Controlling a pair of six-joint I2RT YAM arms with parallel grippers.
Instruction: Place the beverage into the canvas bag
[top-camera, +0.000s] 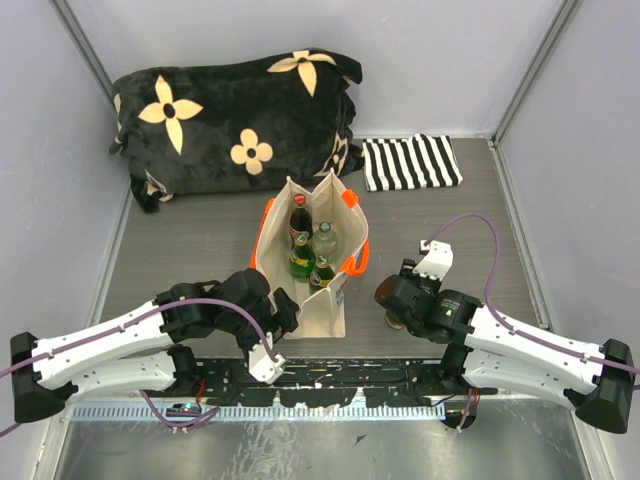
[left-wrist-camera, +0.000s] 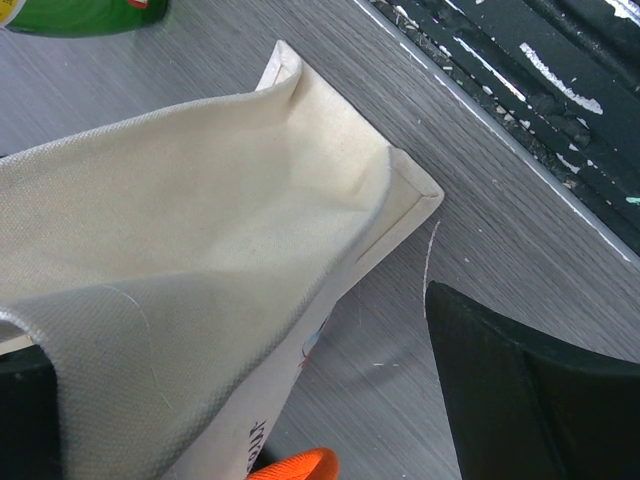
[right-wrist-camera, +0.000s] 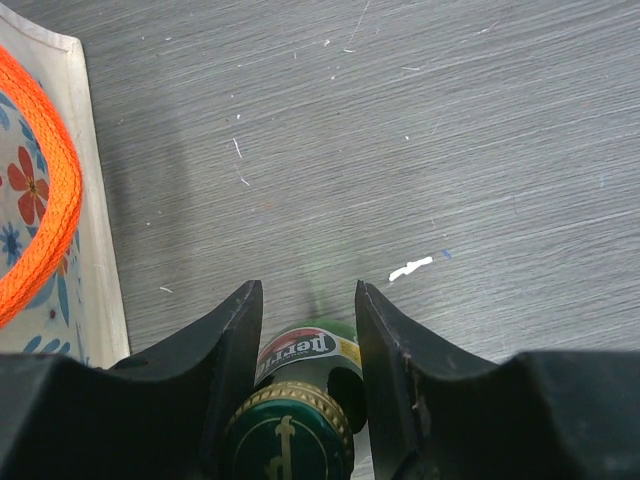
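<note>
From above, my right claw (top-camera: 400, 303) hides most of the green glass bottle with a gold cap (right-wrist-camera: 298, 372). The wrist view shows it, cut off below, standing on the grey wood-grain surface (top-camera: 440, 220) just right of the beige canvas bag with orange handles (top-camera: 318, 300). The fingers bracket its neck closely; I cannot tell whether they press. My left claw (top-camera: 273, 325) gapes wide at the bag's near-left corner, with cloth between its fingers, ungripped.

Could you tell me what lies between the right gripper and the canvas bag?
Only bare table, as the right wrist view shows.
</note>
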